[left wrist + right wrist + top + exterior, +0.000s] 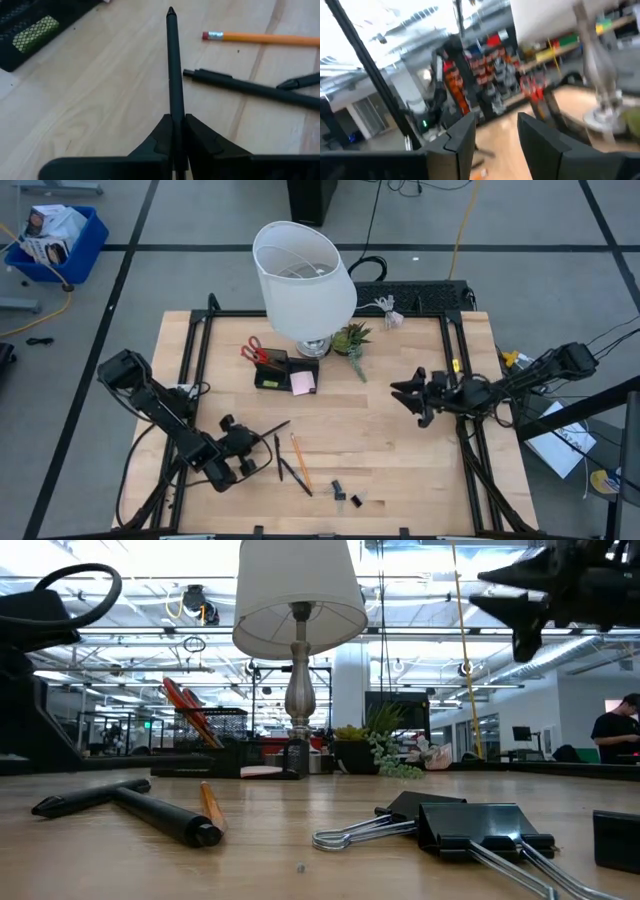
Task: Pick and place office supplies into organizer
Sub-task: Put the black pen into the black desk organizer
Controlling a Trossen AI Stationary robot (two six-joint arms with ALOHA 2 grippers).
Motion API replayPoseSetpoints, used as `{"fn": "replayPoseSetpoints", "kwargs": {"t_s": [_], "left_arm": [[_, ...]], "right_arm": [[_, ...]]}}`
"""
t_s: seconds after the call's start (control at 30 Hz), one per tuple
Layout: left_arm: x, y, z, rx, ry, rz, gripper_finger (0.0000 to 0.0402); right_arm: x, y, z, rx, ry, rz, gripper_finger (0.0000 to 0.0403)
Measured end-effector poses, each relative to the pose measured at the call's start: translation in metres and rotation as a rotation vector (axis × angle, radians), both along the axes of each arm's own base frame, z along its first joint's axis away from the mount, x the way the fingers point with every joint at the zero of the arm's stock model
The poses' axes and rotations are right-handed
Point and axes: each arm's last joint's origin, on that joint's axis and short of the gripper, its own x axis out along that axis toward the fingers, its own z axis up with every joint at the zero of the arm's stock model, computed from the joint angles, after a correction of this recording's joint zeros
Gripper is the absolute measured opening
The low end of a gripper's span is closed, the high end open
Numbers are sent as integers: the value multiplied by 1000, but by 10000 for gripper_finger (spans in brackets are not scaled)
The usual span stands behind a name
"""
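Left gripper [176, 131] at the desk's [400, 440] near-left part, fingers [156, 140] closed on a black pen [173, 60] by its rear end, apparently so the tip can enter the organizer [275, 370] first. The pen's long axis runs mostly to the right, tip pointing past the front of the organizer. Right gripper [412, 396] hovers over the desk's right side, fingers apart, empty.

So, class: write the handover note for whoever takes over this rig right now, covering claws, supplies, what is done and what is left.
Left claw: shut on a slim black pen, near the table's front left.
Right claw: open, empty, raised at the right.
Done: red-handled scissors stand in the black mesh organizer; pink sticky-note pad lies against it.
Left: held pen, orange pencil, other black pens, black binder clips.
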Motion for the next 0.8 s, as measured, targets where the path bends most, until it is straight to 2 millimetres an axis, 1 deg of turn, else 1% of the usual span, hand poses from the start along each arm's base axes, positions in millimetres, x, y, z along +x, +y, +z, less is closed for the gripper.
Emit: {"fn": "replayPoseSetpoints", "kwargs": {"t_s": [0.13,0.23,0.27,0.37,0.47,0.53,0.57,0.6,0.7,0.8], "left_arm": [[4,-2,2,-23,-47,4,52],[8,-4,3,-51,-47,-13,48],[9,-4,3,-60,-49,-15,43],[14,-5,4,-79,-67,-27,29],[19,-4,6,-80,-82,-36,29],[24,-2,7,-102,-88,-29,30],[26,-1,7,-115,-89,-26,35],[28,0,7,-127,-90,-25,41],[35,3,9,-160,-95,-35,52],[41,7,10,-178,-105,-20,46]], "right_arm": [[7,2,-19,30,166,19,141],[13,5,-38,-5,329,31,141],[19,7,-37,-17,359,33,141],[49,16,-15,-63,325,58,141],[82,25,-1,-102,332,107,141],[106,30,13,-153,298,158,141],[118,33,19,-212,285,177,141],[129,37,21,-286,297,190,141],[160,50,12,-553,409,220,141],[188,64,4,-834,474,226,141]]}}
